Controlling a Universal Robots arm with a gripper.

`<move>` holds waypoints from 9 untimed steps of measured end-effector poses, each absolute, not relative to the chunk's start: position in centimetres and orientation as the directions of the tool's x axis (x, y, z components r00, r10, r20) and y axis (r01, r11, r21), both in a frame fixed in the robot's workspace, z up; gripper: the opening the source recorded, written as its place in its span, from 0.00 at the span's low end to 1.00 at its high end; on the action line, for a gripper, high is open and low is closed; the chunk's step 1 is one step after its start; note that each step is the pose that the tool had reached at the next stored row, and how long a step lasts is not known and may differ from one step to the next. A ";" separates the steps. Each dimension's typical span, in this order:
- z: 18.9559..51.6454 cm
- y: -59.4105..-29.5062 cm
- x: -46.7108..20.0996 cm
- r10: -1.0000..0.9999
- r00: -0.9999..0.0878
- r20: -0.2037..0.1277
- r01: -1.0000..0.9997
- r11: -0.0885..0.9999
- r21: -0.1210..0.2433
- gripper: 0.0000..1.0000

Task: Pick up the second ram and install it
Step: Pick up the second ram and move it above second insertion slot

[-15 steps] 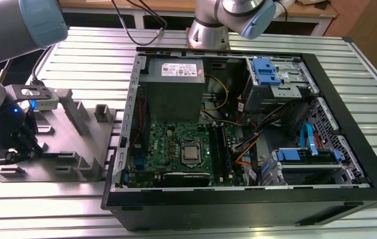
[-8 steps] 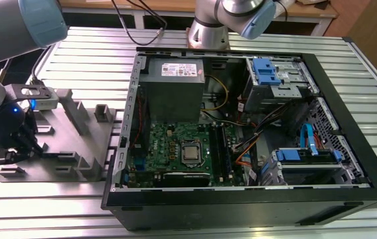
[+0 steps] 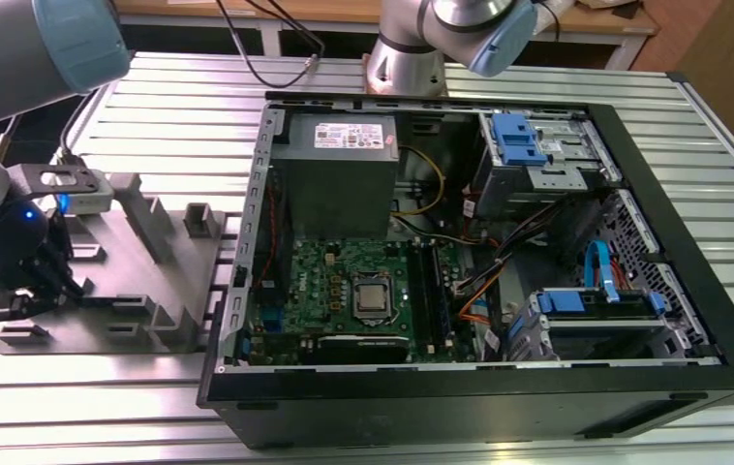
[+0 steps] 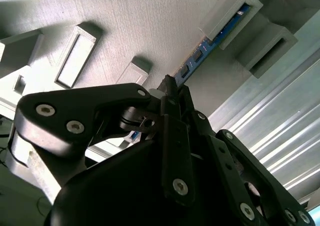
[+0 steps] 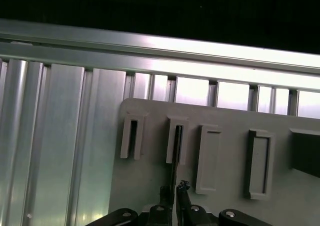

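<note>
The second ram is a thin dark blue board with black chips, standing on edge in the slotted holders of a grey fixture plate. In the first wrist view the ram shows edge-on, running from one holder down between my fingertips. My gripper is over the plate at the exterior view's left, its fingers close on either side of the stick, gripper shut on it. The ram still sits in its holders. The green motherboard lies in the open case.
The open black computer case lies on the ribbed aluminium table, to the exterior view's right of the fixture plate. Several other raised grey holders stand on the plate. A second robot arm's base stands behind the case.
</note>
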State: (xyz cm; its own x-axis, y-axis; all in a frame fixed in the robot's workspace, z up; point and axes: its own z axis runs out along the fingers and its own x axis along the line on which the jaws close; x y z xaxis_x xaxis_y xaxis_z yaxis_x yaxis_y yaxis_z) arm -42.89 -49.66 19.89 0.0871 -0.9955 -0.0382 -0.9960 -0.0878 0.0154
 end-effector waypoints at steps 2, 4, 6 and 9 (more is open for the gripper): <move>19.9 -49.7 -42.9 -0.995 0.087 -0.041 -0.996 -0.088 0.015 0.16; 19.9 -49.8 -42.9 -0.995 0.087 -0.041 -0.996 -0.088 0.015 0.16; 19.9 -49.9 -42.9 -0.996 0.079 -0.041 -0.997 -0.079 0.015 0.16; 19.9 -49.9 -42.9 -0.997 0.061 -0.041 -0.998 -0.062 0.015 0.16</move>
State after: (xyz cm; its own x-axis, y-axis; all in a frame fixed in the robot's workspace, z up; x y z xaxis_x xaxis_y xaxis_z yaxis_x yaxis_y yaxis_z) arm -42.88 -49.86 19.87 0.0611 -0.9973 -0.0413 -0.9980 -0.0618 0.0150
